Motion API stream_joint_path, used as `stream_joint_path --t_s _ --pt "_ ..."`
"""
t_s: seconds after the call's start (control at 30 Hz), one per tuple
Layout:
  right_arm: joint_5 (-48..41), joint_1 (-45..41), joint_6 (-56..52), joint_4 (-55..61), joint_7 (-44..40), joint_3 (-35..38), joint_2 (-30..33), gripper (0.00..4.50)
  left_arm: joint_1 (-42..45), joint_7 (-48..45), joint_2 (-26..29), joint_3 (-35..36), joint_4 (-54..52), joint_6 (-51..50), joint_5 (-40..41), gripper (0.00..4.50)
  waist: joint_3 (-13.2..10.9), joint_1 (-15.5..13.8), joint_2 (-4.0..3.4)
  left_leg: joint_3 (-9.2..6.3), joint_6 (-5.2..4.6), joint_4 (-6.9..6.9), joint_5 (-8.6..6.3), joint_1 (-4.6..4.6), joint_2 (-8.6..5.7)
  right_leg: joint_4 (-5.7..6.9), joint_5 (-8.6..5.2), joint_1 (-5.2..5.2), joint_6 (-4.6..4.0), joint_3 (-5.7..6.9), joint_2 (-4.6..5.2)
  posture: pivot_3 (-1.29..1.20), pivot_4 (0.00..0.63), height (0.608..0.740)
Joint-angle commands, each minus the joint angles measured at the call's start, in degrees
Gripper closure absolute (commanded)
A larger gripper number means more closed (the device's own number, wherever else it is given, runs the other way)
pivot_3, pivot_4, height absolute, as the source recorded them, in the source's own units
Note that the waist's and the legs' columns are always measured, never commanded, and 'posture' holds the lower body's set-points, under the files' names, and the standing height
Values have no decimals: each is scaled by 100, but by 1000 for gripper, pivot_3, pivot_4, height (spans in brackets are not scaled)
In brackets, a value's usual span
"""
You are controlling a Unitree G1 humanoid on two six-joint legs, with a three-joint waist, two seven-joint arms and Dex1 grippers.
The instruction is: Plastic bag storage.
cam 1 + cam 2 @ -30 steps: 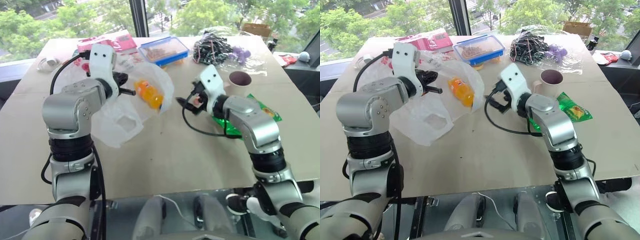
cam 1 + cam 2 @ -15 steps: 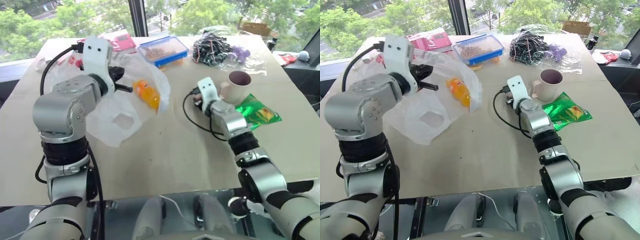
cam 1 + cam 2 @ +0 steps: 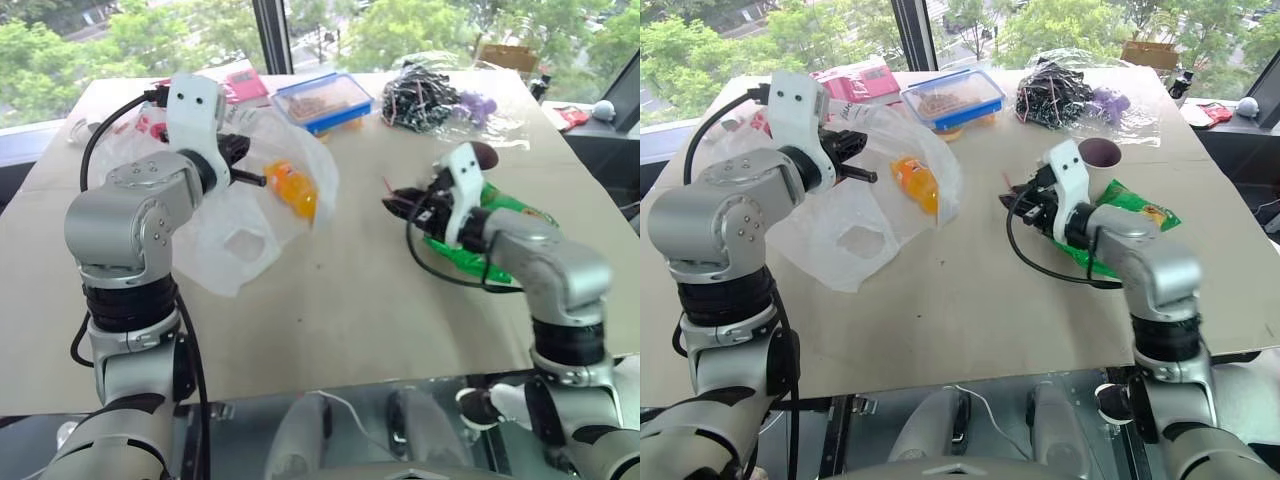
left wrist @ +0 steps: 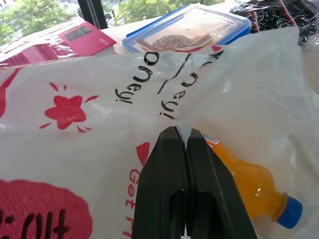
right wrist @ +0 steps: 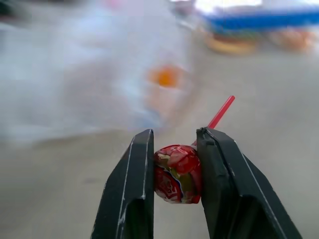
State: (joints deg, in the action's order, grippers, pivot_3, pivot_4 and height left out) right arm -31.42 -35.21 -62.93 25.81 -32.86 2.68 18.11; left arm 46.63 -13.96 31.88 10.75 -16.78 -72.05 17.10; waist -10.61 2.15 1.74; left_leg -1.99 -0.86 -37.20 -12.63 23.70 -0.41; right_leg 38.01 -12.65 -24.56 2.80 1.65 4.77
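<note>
The two black fingers (image 5: pixel 219 184) of the right gripper (image 5: pixel 174 184) grasp a red lollipop (image 5: pixel 178 173) at centre-right of the frame, and the plastic bag (image 3: pixel 240 215) lies to their left, its rim pinched up by the clenched left gripper (image 4: pixel 180 149), mouth facing the lollipop.

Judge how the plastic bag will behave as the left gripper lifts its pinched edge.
The plastic bag looks thin and crinkled, so it will probably drape limply from the left gripper. The orange bottle inside likely sags it on that side. The glossy film may slip from the shut fingers.
</note>
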Motion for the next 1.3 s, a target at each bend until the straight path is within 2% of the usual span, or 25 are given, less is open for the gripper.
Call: stream_joint_path --t_s 0.03,0.13,0.2,0.3,0.33,0.4,0.47,0.5,0.53,0.57,0.67,0.7,0.8,0.87,1.0,1.1,1.17,1.3 --pt "-460 -249 -382 268 -47 -368 -139 3775 -22 -293 255 18 -228 198 116 4500 0 8 0 1 0 0 0 -1 2 0 0 1 0 0 -3 0 150 740" --pt "35 -585 232 -415 -188 -1263 -269 3775 -15 -537 443 85 -369 123 280 4500 -1 27 -1 4 0 -1 0 -1 7 1 0 -2 -1 -3 -9 0 150 740" --pt "248 -1077 827 -1418 -383 -1659 -795 3775 29 -612 572 151 -390 66 343 4500 -1 33 -1 5 0 -2 0 -1 7 1 0 -3 -1 -5 -10 0 150 740" --pt "980 -2052 2704 -3540 -492 -1971 -1827 3775 70 -611 599 256 -431 -16 428 4500 -1 40 -2 9 2 -2 1 1 12 2 2 -13 -3 -11 -17 0 150 740" --pt "1335 -2469 3703 -4511 -327 -2005 -2235 3775 71 -590 559 310 -461 -62 466 4500 -1 34 -2 7 2 -1 1 4 12 1 2 -13 -4 -8 -17 0 150 740" --pt "2055 -3027 5168 -6064 -132 -2236 -2538 3775 90 -518 514 379 -518 -144 496 4500 0 35 0 7 16 1 9 7 13 -3 2 -17 -5 -9 -18 0 150 740" --pt "2261 -3194 5853 -6875 -279 -2154 -2581 2750 140 -455 455 485 -572 -282 545 4500 5 -32 8 3 30 4 16 12 10 -10 3 -16 -6 -6 -14 0 150 740" --pt "2362 -3187 6092 -6922 -228 -2105 -2495 2454 111 -457 483 519 -596 -305 551 4500 5 -66 10 0 31 5 15 12 5 -18 3 -13 -6 -3 -8 0 150 740" --pt "2469 -3098 6226 -6724 -281 -2119 -2349 1893 71 -434 473 584 -607 -356 559 4500 3 -115 11 -2 31 5 15 14 0 -21 3 -10 -6 -1 0 0 150 740" --pt "2576 -2997 6382 -6506 -303 -2129 -2211 1562 34 -409 461 617 -619 -397 560 4500 3 -126 11 -1 30 4 14 21 -9 -23 4 -12 -5 -5 13 0 150 740" --pt "2499 -2605 6150 -5729 -389 -1949 -1935 1562 -26 -383 448 590 -628 -371 549 4500 2 -141 11 -4 29 -1 14 26 -24 -20 4 -13 -4 -10 19 0 150 740" --pt "2455 -2315 5958 -5153 -477 -1923 -1717 1562 -21 -362 415 576 -601 -349 539 4500 2 -130 11 -5 29 -1 14 26 -27 -17 4 -14 -4 -9 19 0 150 740" --pt "1998 -1309 4744 -2939 -801 -1732 -874 1562 -27 -322 317 499 -463 -229 496 4500 2 -143 10 -10 30 1 14 24 -16 -8 3 -16 -4 -4 11 0 150 740" --pt "1687 -900 3932 -1882 -829 -1561 -442 1562 -26 -315 289 439 -378 -143 475 4500 1 -119 9 -8 29 0 14 23 -13 -6 4 -16 -4 -6 7 0 150 740" --pt "1174 318 2200 452 -700 -678 1002 1562 51 -309 164 249 -76 166 413 4500 1 -159 8 -4 4 -1 -1 17 -9 -1 4 -14 -4 -6 5 0 150 740" --pt "1534 1189 1564 1283 -433 -416 1946 1562 44 -332 124 152 89 363 378 4500 3 -136 11 -3 1 -5 -2 15 -10 -4 3 -5 -4 -2 6 0 150 740" --pt "2152 1937 1678 1575 -274 -460 2647 1562 40 -372 105 54 207 509 352 4500 5 -155 9 2 -1 -5 -3 11 -10 -5 2 -3 -3 -8 7 0 150 740" --pt "2884 2878 2062 1793 99 -508 3188 1562 77 -438 78 -106 374 744 329 4500 5 -129 9 16 -2 -9 -3 11 -7 -7 1 1 -2 -5 4 0 150 740"
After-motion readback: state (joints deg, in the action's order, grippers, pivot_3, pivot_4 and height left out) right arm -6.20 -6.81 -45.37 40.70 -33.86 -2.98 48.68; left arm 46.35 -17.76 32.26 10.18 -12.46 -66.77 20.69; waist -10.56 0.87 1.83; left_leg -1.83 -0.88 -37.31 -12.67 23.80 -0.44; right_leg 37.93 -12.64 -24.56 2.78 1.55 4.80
